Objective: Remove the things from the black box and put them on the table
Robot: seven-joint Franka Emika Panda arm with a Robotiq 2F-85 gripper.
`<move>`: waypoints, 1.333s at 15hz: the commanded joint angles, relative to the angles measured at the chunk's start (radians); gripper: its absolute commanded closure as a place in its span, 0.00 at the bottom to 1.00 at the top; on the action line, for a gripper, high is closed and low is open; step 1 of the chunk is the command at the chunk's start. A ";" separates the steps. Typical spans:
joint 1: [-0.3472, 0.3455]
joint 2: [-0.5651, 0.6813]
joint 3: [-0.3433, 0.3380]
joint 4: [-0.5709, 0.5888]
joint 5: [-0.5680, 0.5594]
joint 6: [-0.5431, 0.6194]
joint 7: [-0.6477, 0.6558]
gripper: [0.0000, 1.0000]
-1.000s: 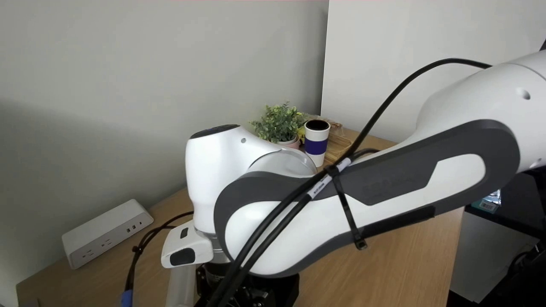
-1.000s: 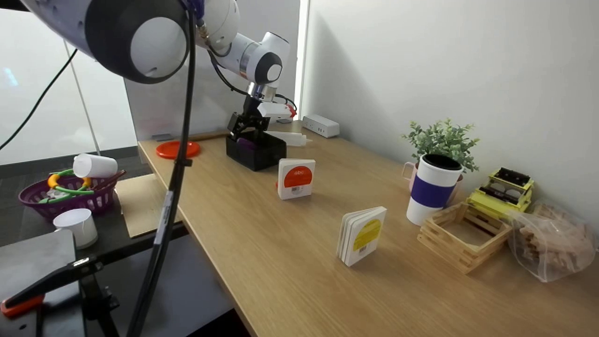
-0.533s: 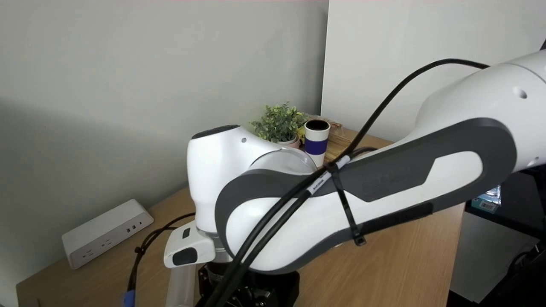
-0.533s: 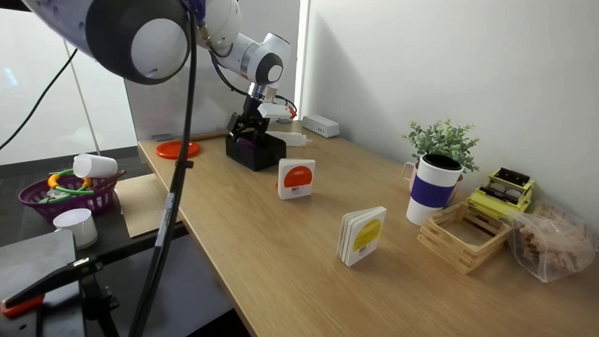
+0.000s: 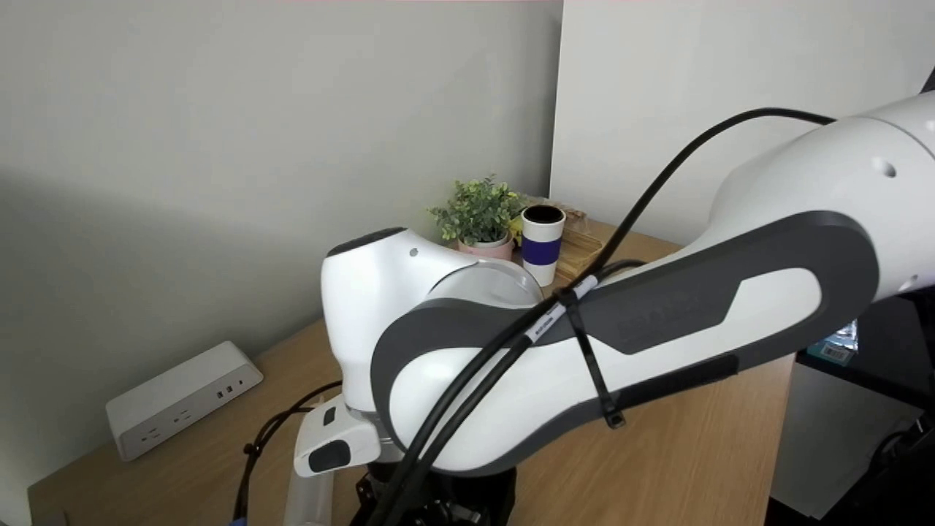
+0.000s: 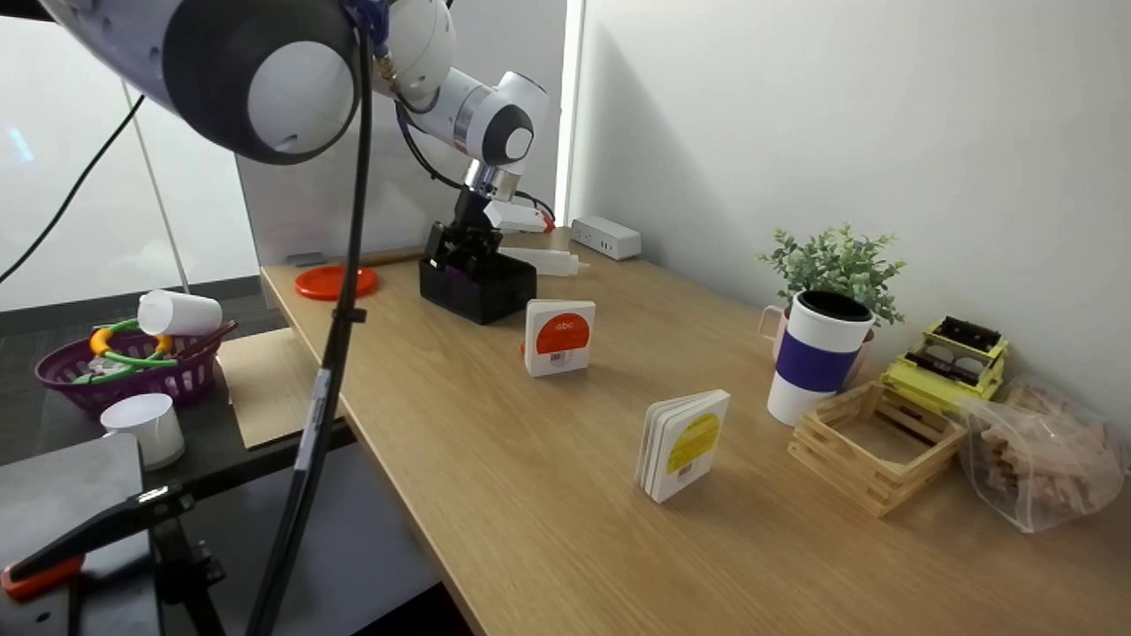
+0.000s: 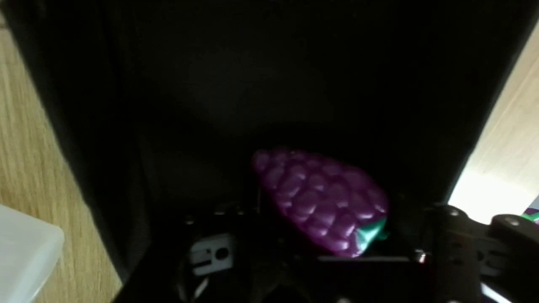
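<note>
Lying inside the black box (image 6: 484,298), the green-tipped purple fruit (image 7: 322,200) shows clearly in the wrist view. There the gripper (image 7: 330,227) has its jaws apart, one on either side; whether they grip it cannot be told. In an exterior view the box stands on the table (image 6: 495,433); in an exterior view the arm (image 5: 526,394) hides much of the gripper.

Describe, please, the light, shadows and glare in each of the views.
Wrist view: the black box is nearly lost in darkness, the bumpy purple item carries small highlights, white glare washes out part of the table at right; in both exterior views: a soft shadow on the wall.
</note>
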 commanded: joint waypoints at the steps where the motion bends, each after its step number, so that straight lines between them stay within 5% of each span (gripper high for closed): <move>1: -0.010 0.010 0.015 0.009 0.011 -0.027 -0.036 0.53; 5: -0.011 0.012 0.015 0.010 0.012 -0.031 -0.038 0.72; 20: 0.005 -0.092 -0.048 -0.039 -0.076 0.090 0.177 0.72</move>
